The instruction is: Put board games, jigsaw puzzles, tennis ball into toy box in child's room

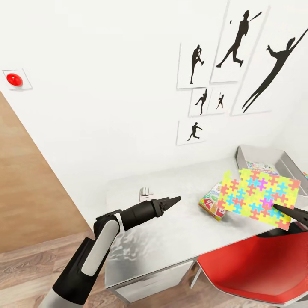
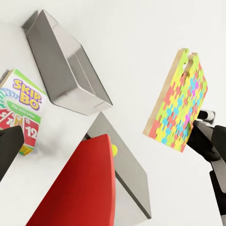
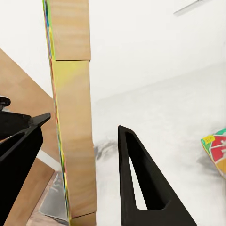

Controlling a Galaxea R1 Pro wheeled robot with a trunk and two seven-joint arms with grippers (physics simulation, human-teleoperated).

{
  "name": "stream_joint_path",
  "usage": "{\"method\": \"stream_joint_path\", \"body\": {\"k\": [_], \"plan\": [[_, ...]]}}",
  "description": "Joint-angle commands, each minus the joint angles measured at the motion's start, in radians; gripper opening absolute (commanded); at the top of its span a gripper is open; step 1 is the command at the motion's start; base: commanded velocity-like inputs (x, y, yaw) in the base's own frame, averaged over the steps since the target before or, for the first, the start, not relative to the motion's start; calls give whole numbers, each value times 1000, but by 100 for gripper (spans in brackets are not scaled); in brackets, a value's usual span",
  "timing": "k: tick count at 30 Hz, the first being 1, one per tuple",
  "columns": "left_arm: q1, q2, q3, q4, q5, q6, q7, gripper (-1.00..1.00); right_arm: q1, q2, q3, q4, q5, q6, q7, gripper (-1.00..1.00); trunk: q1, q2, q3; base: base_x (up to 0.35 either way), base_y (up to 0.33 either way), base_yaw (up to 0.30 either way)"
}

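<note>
A jigsaw puzzle (image 1: pixel 256 197) hangs upright above the table (image 1: pixel 171 231), and my right gripper (image 1: pixel 280 209) is shut on its right edge. Its wooden edge (image 3: pixel 70 117) stands between the black fingers (image 3: pixel 141 183). The same puzzle (image 2: pixel 181 101) hangs well in front of my left gripper. The green Skip-Bo board game (image 1: pixel 210 201) (image 2: pixel 21 113) lies on the table just behind the puzzle. The grey toy box (image 1: pixel 282 159) (image 2: pixel 66 66) sits at the table's far right with a colourful board game (image 1: pixel 262 167) inside. A small yellow-green tennis ball (image 2: pixel 114 149) peeks past the chair. My left gripper (image 1: pixel 172 201) hovers open over the table's middle.
A red chair (image 1: pixel 256 265) (image 2: pixel 80 188) stands at the table's near right side, under the held puzzle. White drawers (image 1: pixel 149 284) front the table. A white wall with black silhouette pictures (image 1: pixel 233 42) runs behind it. A wooden panel (image 1: pixel 30 188) and plank floor lie to the left.
</note>
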Motion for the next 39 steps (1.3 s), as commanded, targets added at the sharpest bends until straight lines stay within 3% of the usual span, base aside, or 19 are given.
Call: {"method": "stream_joint_path", "body": {"k": [1, 11, 39], "plan": [[-1, 0, 1, 0, 5, 7, 0, 100, -1, 0, 0, 0, -2, 8, 2, -100, 0, -1, -1, 0, -47, 0], [1, 2, -1, -34, 5, 7, 1, 100, -1, 2, -5, -1, -2, 11, 2, -100, 0, -1, -1, 0, -90, 0], [5, 4, -1, -46, 4, 7, 3, 100, -1, 5, -7, -3, -2, 10, 2, -100, 0, -1, -1, 0, -289, 0]]}}
